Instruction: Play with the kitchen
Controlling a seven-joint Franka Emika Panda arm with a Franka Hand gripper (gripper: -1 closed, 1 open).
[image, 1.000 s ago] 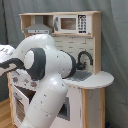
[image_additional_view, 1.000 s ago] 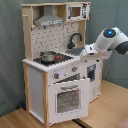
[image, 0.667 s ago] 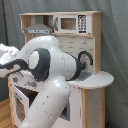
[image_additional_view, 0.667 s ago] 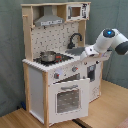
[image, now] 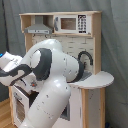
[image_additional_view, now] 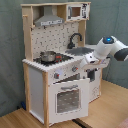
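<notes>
While upright, kitchen (image_additional_view: 52, 75) fronts second exterior view's lower-right.

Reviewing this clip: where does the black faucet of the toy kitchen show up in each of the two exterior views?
First exterior view: the black faucet curves at centre right, just past the white robot arm, above the counter.
Second exterior view: the black faucet stands at upper centre, behind the sink, right of the pot on the stovetop.
Shared landmark: the microwave on the top shelf sits above the faucet in both exterior views.
</notes>
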